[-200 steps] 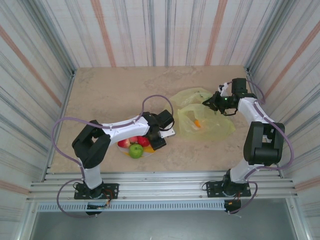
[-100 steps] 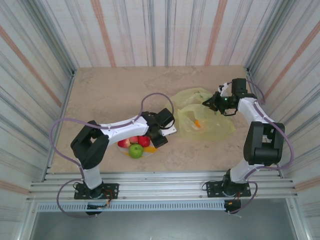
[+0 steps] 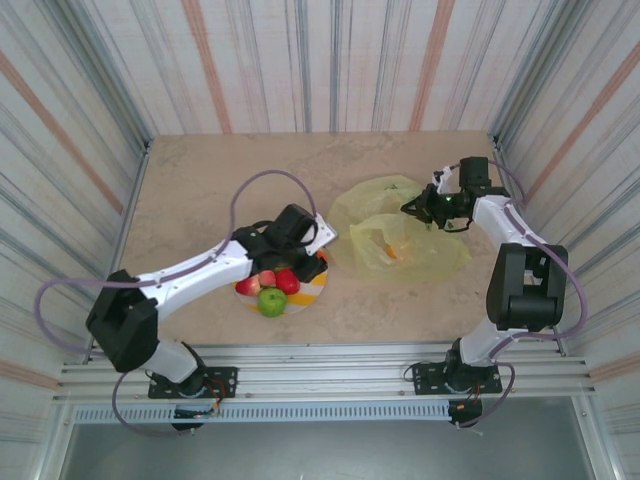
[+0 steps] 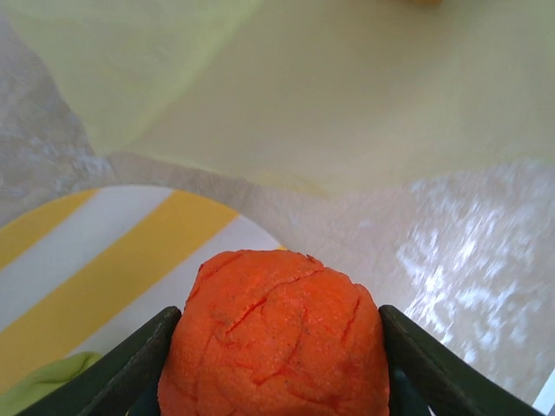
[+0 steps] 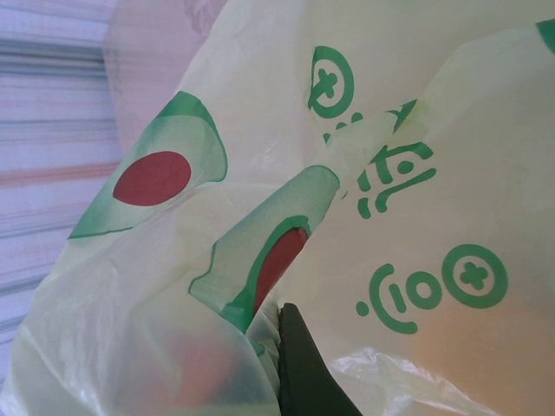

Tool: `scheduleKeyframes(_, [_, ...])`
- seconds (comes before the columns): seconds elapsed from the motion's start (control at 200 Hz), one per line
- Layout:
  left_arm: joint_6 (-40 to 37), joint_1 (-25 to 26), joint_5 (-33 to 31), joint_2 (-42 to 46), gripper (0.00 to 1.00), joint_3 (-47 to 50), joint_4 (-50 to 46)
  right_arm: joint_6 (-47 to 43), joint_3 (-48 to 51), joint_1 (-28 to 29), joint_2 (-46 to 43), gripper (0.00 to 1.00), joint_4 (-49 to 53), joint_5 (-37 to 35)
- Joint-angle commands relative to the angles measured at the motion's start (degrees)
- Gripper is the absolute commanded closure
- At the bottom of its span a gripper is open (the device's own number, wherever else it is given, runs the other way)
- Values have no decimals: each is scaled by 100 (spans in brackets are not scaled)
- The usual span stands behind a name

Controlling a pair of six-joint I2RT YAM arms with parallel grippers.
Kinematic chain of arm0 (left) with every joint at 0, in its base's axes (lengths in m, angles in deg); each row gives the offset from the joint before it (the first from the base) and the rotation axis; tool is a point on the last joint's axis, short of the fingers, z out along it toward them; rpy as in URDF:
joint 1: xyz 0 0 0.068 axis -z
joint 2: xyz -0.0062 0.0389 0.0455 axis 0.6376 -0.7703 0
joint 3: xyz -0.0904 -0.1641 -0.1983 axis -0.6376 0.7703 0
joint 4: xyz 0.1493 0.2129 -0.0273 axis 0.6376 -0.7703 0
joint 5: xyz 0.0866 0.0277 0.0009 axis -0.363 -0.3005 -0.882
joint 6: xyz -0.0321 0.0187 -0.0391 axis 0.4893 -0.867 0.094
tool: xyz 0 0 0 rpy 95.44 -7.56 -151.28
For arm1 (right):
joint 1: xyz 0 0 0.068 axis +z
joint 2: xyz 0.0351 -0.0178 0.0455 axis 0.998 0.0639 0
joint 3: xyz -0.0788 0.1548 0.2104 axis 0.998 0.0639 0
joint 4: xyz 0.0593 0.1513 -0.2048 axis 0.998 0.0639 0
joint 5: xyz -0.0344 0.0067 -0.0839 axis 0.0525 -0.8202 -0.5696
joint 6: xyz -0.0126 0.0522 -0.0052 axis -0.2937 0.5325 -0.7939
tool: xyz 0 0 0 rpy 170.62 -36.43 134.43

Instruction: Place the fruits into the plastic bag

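One orange fruit (image 4: 276, 338) is sitting clamped in the left fingers (image 3: 306, 264) over the striped plate's (image 4: 104, 260) 2 o'clock rim, ready for the plastic bag (image 3: 420, 255) lying at 3 o'clock, while the closed right fingers (image 3: 412, 208) are pinching its 12 o'clock edge, seemingly holding the mouth open.

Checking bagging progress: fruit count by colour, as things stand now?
Orange: 2, the held orange in the left gripper and the bagged orange in the plastic bag
Red: 3 red fruits on the plate
Green: 1 green apple
Total: 6 seen
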Motion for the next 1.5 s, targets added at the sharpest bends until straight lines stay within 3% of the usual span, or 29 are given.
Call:
scheduleKeyframes(0.0, [658,-144,744,153,41,206,1102,91,123,67,-192,100,-84,220])
scheduleKeyframes(0.481, [904,17,1188,-1771,41,-1160,1541,984,456,305,-224,100,-994,757])
scheduleKeyframes(0.942, [1497,677,1046,-2676,36,-1665,2386,2607,1233,683,-587,100,-2540,485])
scheduleKeyframes(1.222, [2514,492,-213,-2875,35,-1522,2845,3307,1549,824,-636,100,-3234,372])
scheduleKeyframes(1.493, [3151,386,-1183,-3017,33,-1417,3539,2756,1275,865,-483,100,-2717,589])
